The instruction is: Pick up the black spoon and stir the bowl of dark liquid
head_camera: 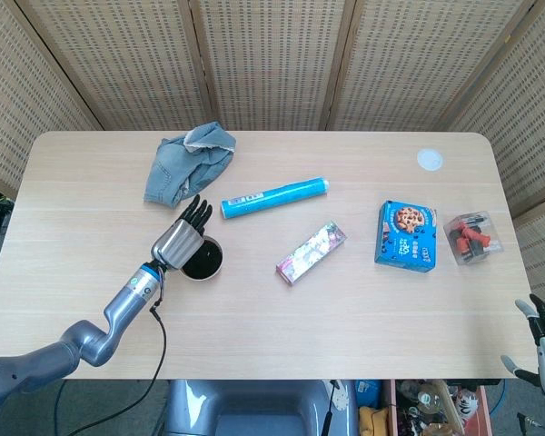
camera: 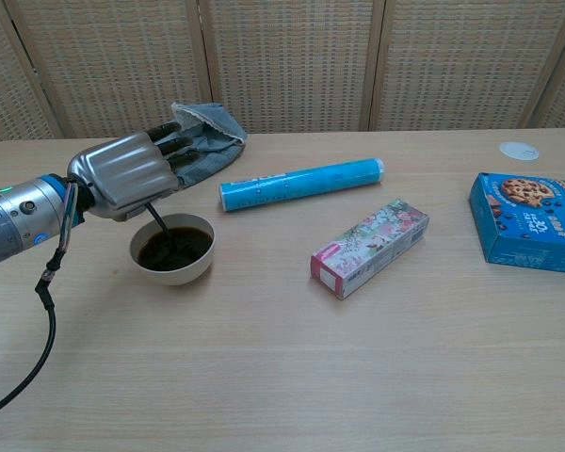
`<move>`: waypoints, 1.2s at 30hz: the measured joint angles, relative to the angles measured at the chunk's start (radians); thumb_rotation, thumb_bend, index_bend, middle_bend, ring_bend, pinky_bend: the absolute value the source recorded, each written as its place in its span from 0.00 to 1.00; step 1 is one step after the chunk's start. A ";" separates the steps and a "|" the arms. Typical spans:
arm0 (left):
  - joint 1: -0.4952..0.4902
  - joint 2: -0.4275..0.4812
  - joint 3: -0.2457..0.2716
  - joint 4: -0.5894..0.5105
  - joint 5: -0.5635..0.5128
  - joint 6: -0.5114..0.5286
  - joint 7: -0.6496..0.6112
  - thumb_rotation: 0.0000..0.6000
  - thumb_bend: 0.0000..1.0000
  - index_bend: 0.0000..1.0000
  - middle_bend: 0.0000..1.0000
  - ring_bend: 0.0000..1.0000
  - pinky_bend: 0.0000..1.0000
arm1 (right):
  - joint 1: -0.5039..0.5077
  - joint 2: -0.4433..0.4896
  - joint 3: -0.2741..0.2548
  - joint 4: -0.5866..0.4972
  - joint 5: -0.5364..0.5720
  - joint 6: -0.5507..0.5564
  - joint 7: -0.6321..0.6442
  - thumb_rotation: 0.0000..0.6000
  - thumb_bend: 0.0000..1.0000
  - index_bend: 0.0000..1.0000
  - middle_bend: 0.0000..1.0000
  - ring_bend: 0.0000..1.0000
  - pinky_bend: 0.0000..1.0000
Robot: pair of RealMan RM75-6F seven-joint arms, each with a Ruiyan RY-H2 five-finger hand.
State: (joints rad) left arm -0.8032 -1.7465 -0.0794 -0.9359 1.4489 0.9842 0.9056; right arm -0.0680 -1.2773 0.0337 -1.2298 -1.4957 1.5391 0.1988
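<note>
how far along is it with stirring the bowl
Pickup looks done: the left hand took the spoon, its handle slanting down from under the hand. In hand now is letting go of the spoon, while the spoon's lower end sits in the dark liquid in the bowl. Left: releasing the spoon fully and moving the hand away; these views cannot show how much stirring has been done. The right hand hangs off the table, open.
</note>
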 measured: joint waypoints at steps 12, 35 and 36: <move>0.015 0.047 -0.016 -0.098 -0.035 0.017 0.007 1.00 0.41 0.16 0.00 0.00 0.00 | 0.002 0.004 0.002 -0.002 -0.006 0.006 0.002 1.00 0.21 0.17 0.15 0.00 0.00; 0.308 0.275 0.000 -0.455 -0.094 0.323 -0.386 1.00 0.41 0.00 0.00 0.00 0.00 | 0.027 0.018 0.002 -0.032 -0.043 0.014 -0.018 1.00 0.21 0.17 0.15 0.00 0.00; 0.328 0.285 0.008 -0.465 -0.091 0.340 -0.415 1.00 0.41 0.00 0.00 0.00 0.00 | 0.028 0.019 0.001 -0.035 -0.047 0.016 -0.021 1.00 0.21 0.17 0.15 0.00 0.00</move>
State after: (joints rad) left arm -0.4755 -1.4612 -0.0713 -1.4008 1.3584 1.3243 0.4904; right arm -0.0398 -1.2581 0.0348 -1.2646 -1.5424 1.5550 0.1782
